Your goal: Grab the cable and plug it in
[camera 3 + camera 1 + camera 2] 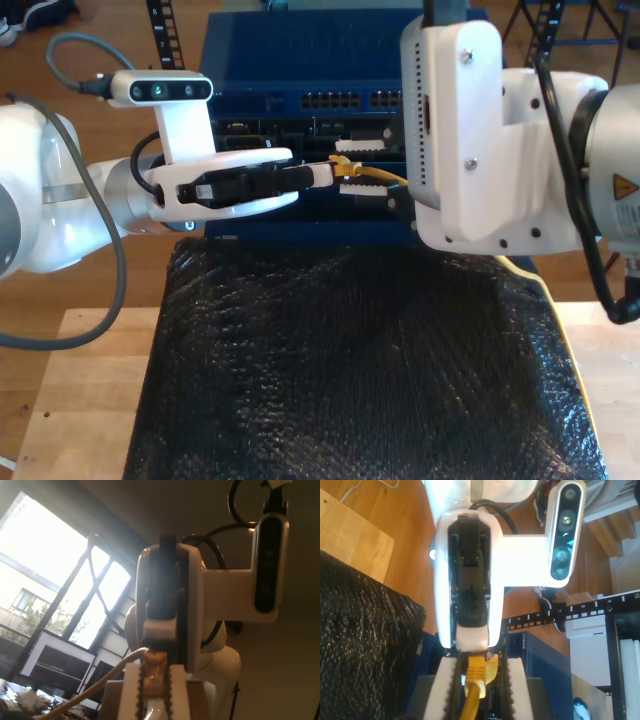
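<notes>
The cable (386, 178) is yellow and runs level between the two arms in front of the blue switch. My first gripper (155, 677), on the arm at the exterior view's left (330, 171), is shut on the amber plug end. The yellow cable (107, 677) trails away from it. My second gripper (476, 675), on the big arm at the exterior view's right (366, 172), is part open around the cable (470, 702) just behind the yellow plug boot. The two grippers face each other: the first one's tip (470, 642) holds the plug, and the second one's fingers are on either side of it.
A blue network switch (300, 45) with rows of ports (345, 100) stands right behind the grippers. A black padded mat (350, 350) covers the wooden table (80, 400) below them. A numbered rack rail (590, 607) and a monitor (55, 662) are nearby.
</notes>
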### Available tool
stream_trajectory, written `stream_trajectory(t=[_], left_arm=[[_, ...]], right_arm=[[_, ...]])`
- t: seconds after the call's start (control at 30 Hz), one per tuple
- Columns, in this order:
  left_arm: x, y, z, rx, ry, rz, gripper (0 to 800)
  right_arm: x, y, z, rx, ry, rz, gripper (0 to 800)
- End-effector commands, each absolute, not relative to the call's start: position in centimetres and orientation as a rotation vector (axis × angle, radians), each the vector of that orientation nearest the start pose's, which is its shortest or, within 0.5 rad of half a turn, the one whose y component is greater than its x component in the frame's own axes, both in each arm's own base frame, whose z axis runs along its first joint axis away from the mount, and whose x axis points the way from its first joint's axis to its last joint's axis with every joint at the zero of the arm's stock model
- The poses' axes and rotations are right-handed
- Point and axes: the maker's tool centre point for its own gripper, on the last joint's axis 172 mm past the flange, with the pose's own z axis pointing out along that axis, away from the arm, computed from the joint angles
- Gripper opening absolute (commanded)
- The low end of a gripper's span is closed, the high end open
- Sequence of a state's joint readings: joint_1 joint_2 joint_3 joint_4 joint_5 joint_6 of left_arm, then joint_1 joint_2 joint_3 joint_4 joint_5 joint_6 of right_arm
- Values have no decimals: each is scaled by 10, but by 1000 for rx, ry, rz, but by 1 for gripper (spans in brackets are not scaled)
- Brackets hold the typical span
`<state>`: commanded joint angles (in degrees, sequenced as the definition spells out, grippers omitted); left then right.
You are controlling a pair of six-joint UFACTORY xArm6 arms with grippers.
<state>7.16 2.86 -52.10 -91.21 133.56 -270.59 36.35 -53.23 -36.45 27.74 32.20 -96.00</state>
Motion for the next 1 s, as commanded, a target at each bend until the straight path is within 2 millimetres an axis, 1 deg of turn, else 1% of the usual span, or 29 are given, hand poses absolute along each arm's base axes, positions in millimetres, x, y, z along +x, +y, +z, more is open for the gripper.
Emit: stream_trajectory(t=[0.27, 0.5, 1.0], left_arm=[[311, -210, 473, 804, -753, 468, 16], [311, -210, 473, 806, -754, 471, 16], [311, -210, 473, 805, -754, 471, 16]], right_arm=[[312, 276, 484, 1370, 2229, 1551, 204], [312, 276, 484, 1370, 2229, 1551, 186], [312, 276, 484, 1372, 2230, 1550, 185]])
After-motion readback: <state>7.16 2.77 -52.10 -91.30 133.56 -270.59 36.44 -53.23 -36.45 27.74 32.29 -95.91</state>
